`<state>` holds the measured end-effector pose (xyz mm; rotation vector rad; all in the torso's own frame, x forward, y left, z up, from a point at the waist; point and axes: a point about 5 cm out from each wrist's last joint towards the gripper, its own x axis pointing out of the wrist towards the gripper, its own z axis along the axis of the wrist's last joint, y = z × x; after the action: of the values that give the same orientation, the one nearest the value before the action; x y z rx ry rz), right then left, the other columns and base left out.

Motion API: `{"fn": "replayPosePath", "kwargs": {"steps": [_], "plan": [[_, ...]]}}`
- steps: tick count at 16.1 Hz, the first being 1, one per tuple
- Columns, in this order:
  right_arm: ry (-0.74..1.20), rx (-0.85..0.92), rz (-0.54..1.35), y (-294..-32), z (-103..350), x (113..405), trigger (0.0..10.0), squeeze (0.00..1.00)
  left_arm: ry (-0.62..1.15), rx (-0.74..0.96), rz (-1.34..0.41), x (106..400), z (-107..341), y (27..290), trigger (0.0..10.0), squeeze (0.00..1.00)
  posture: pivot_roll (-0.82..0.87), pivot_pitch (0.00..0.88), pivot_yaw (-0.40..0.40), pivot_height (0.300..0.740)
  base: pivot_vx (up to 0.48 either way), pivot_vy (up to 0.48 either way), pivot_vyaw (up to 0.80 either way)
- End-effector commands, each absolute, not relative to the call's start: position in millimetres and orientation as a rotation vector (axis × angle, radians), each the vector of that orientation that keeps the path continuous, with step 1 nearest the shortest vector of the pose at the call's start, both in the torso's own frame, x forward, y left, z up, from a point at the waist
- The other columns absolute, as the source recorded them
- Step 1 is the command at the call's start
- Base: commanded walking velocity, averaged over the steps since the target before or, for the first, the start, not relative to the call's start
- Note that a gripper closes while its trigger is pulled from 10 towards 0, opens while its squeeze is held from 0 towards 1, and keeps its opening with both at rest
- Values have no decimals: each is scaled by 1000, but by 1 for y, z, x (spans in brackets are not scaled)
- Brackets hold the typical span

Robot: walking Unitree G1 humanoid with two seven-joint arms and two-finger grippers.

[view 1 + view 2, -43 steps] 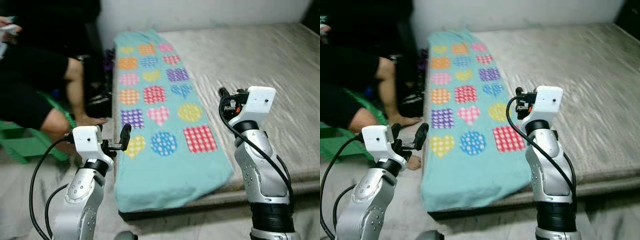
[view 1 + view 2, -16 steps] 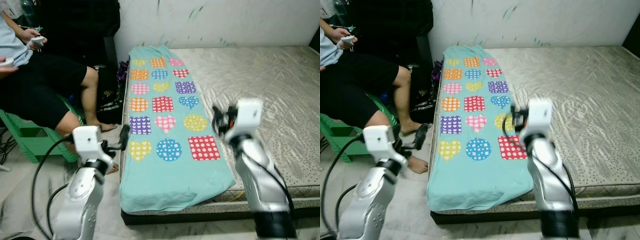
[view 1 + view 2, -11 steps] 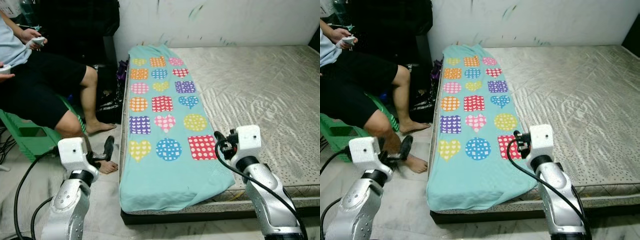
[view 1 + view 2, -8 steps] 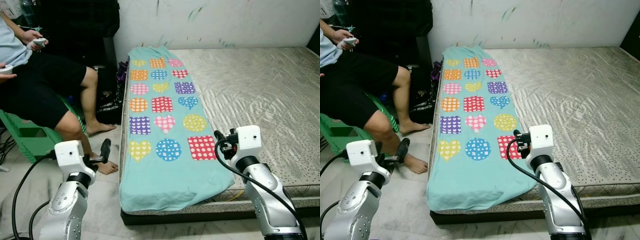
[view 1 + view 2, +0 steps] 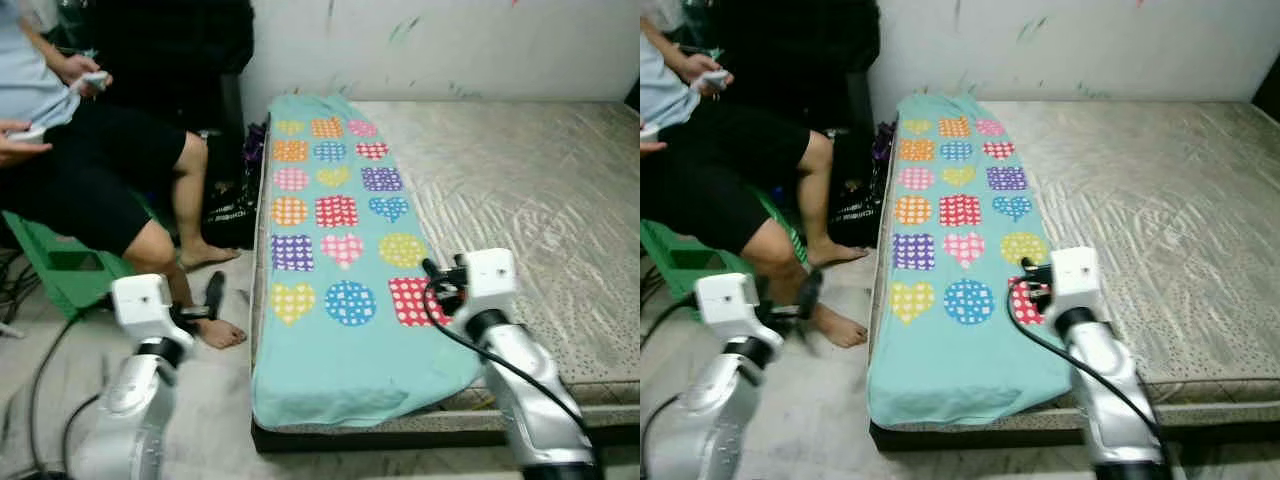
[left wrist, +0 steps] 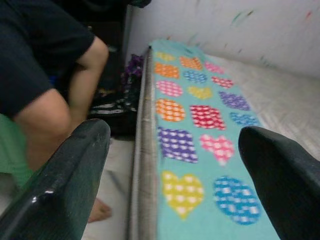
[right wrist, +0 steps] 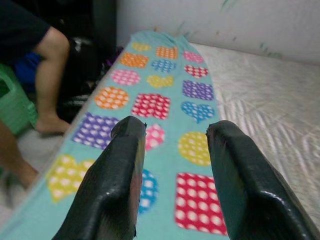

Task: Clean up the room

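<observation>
Two grippers, left gripper point(image 6: 170, 175) and right gripper point(image 7: 172, 175), held apart, empty; blanket point(image 5: 340, 250) judged soft, light, best pinched at near corner.

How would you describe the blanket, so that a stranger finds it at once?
Look at the big mattress against the white wall. Along its left edge, beside the seated person, lies the blanket: teal, with rows of dotted hearts, circles and squares in many colours.

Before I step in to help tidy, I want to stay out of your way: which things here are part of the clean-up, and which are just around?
Part of the job:
teal blanket spread along the mattress edge
left gripper, open
right gripper, open, over the blanket

Just around:
mattress
green stool
seated person
dark bag on the floor
</observation>
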<state>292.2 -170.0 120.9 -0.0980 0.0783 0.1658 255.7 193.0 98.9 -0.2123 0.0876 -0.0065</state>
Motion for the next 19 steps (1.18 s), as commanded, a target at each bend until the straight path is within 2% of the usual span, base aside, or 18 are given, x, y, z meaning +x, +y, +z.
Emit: {"fn": "replayPosePath", "kwargs": {"steps": [1, 7, 16, 19], "plan": [[90, -117, 149, -178, 118, 290, 10000, 0, 71, -212, -28, 257, 101, 188, 10000, 0, -59, 8, -4, 740, 0, 0, 0], [82, -132, 166, -175, 117, 291, 10000, 0, 53, -190, -49, 258, 104, 185, 10000, 0, -59, 8, -4, 740, 0, 0, 0], [70, -151, 188, -172, 117, 293, 10000, 0, 44, -190, -63, 259, 104, 181, 10000, 0, -59, 0, -5, 740, 0, -270, 0], [69, -154, 188, -172, 116, 293, 10000, 0, 43, -195, -64, 259, 105, 181, 10000, 0, -60, 7, -5, 740, 0, 0, 0]]}}
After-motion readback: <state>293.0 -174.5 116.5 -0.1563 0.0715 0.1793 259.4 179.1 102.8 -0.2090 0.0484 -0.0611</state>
